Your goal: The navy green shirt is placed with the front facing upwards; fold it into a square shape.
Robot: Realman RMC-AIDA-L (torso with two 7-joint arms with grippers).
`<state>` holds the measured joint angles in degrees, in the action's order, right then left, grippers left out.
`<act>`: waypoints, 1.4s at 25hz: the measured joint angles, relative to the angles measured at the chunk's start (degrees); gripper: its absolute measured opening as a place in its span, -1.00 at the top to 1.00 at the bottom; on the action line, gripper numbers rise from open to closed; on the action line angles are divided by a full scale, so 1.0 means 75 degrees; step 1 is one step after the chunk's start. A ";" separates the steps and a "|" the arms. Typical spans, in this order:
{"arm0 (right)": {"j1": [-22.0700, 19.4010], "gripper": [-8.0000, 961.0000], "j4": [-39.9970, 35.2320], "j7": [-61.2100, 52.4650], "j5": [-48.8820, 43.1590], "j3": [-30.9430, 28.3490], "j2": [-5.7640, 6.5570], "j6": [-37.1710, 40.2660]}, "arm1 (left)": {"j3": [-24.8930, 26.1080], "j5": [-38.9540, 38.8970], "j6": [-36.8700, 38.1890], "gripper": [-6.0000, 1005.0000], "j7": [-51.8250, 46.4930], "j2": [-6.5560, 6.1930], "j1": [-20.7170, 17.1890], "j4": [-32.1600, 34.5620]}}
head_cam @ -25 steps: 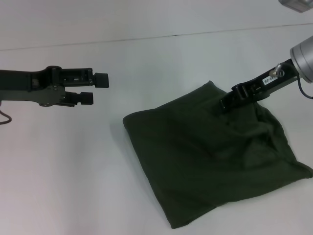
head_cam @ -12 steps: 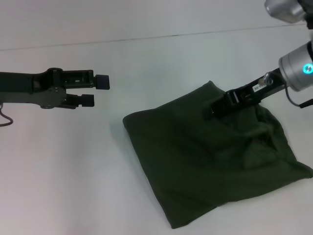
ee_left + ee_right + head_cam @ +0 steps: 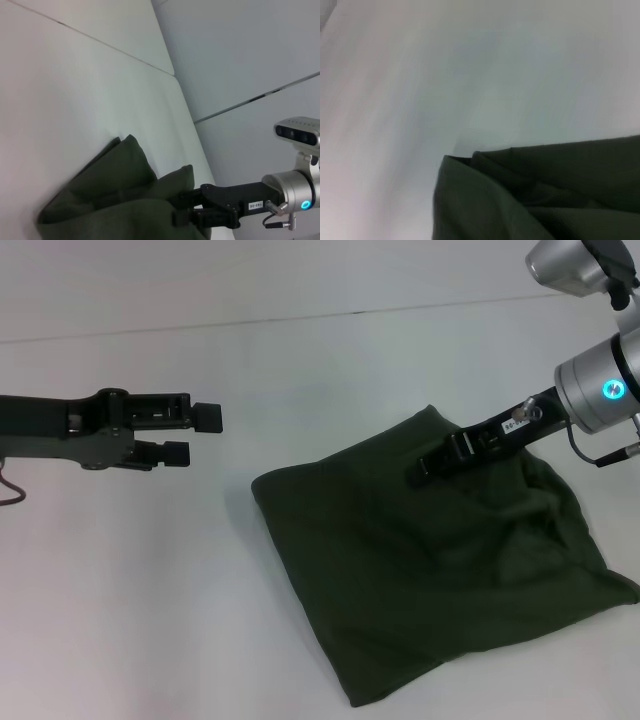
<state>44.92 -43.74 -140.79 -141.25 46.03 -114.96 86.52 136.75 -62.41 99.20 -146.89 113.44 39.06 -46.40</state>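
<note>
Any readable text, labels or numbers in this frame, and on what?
White label on the right arm: print too small to read.
Shirt: folded, plain green showing, no print visible.
Left end effector: no markings readable.
Nothing else carries text.

Very little writing shows here. A small white label (image 3: 519, 424) sits on the black body of the right arm, just behind the right pincer (image 3: 425, 475), which rests over the folded green shirt (image 3: 440, 570). From the head view its characters are too small to read. From the left wrist view the same white label (image 3: 254, 205) shows dark characters that look like digits with a dash, but they cannot be made out with certainty. The shirt's upturned surface shows no print or lettering.
</note>
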 joint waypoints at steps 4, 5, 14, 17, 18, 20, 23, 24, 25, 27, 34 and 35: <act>-0.0001 0.12 -0.0032 0.0134 0.0191 0.0001 -0.0011 0.0173 | 0.0009 0.0011 0.0000 -0.92 0.0003 0.0002 -0.0011 0.0000; -0.0001 0.19 -0.0032 0.0145 0.0203 0.0002 -0.0017 0.0191 | 0.0013 0.0012 0.0001 -0.92 0.0003 0.0002 -0.0016 0.0000; -0.0010 0.84 -0.0202 0.0111 0.0261 -0.0001 -0.0016 0.0411 | 0.0021 0.0025 -0.0007 -0.92 0.0004 0.0002 -0.0038 -0.0001; -0.0031 0.88 -0.0328 0.0060 0.0266 0.0002 -0.0014 0.0437 | 0.0017 0.0025 -0.0009 -0.92 0.0004 0.0002 -0.0040 0.0000; -0.0040 0.90 -0.0446 0.0025 0.0268 0.0000 -0.0014 0.0483 | 0.0017 0.0025 -0.0009 -0.92 0.0004 0.0002 -0.0040 0.0000; -0.0057 0.91 -0.0756 -0.0108 0.0270 -0.0005 -0.0013 0.0621 | 0.0014 0.0025 -0.0009 -0.92 0.0004 0.0002 -0.0042 -0.0001; -0.0070 0.91 -0.1414 -0.0412 0.0272 -0.0014 -0.0036 0.0973 | 0.0026 0.0025 -0.0009 -0.92 0.0004 0.0002 -0.0051 -0.0001; -0.0072 0.91 -0.1672 -0.0493 0.0273 -0.0023 -0.0061 0.1088 | 0.0042 0.0025 -0.0009 -0.92 0.0004 0.0001 -0.0054 0.0000; -0.0071 0.91 -0.1874 -0.0564 0.0274 -0.0027 -0.0089 0.1184 | 0.0049 0.0025 -0.0009 -0.92 0.0003 -0.0002 -0.0057 0.0002; -0.0027 0.91 -0.2204 -0.0682 0.0281 -0.0011 -0.0170 0.1321 | 0.0060 0.0024 -0.0009 -0.92 0.0004 -0.0006 -0.0065 0.0006; 0.0198 0.82 -0.2194 -0.0895 0.0081 0.0302 -0.0310 0.1124 | 0.0076 0.0024 0.0019 -0.92 0.0004 -0.0020 -0.0103 0.0011; 0.0204 0.80 -0.2143 -0.0978 0.0001 0.0362 -0.0311 0.0991 | 0.0079 0.0024 0.0023 -0.92 0.0004 -0.0020 -0.0122 0.0012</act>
<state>46.45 -59.81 -148.13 -141.24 48.75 -117.29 93.95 137.34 -62.23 99.37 -146.86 113.29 38.14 -46.31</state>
